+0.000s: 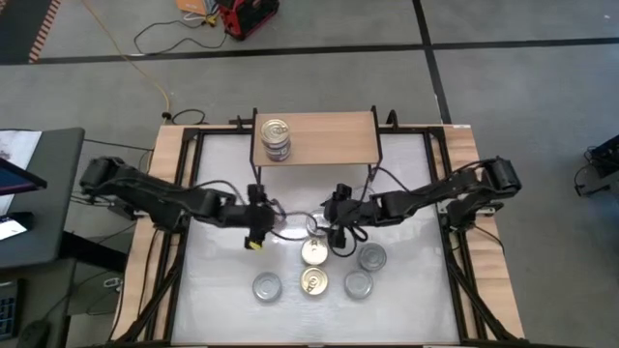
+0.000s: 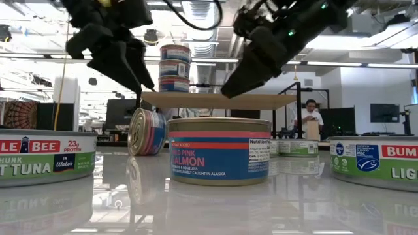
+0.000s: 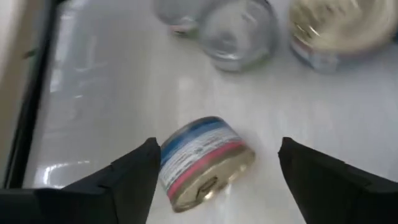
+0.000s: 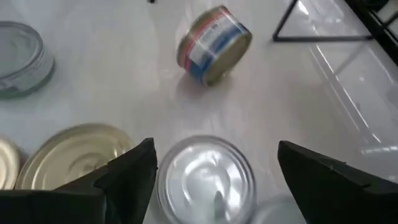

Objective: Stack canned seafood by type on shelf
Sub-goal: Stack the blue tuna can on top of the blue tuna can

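Both sets of jaws wide, nothing held. Tipped can on its edge mid-table, just in front of the shelf; axis level. Left gripper straddling it, nearer than right gripper.

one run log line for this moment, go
left end effector: open over tipped salmon can | right end effector: open over silver-lidded can | shelf: one stack of cans

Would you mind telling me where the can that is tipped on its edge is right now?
The tipped can lies on the white table in front of the shelf, under the open left hand, seen from above.
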Controlling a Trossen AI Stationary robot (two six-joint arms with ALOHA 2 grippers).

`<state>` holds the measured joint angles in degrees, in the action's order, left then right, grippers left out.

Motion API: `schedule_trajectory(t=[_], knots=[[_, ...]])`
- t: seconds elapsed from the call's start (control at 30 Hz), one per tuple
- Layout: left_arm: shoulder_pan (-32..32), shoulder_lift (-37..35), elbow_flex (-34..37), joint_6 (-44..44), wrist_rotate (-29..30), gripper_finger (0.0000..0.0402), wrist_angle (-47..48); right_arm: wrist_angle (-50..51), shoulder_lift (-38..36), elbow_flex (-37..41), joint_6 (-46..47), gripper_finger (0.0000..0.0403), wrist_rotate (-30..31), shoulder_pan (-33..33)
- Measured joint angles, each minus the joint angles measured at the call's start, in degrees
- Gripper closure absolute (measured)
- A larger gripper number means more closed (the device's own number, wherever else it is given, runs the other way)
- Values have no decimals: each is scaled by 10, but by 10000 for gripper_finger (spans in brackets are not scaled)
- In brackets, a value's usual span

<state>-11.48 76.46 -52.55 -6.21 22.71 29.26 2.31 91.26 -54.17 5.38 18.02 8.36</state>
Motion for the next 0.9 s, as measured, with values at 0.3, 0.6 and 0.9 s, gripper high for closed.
schedule_trajectory(t=[0.3,0.6,0.9], knots=[[73,146,-152,-186,-95,83,173,158,-102,0,31,46,18,36],[122,247,-242,-285,-143,83,253,186,-133,0,54,46,22,73],[132,314,-266,-295,-151,126,363,187,-133,0,57,46,62,93]])
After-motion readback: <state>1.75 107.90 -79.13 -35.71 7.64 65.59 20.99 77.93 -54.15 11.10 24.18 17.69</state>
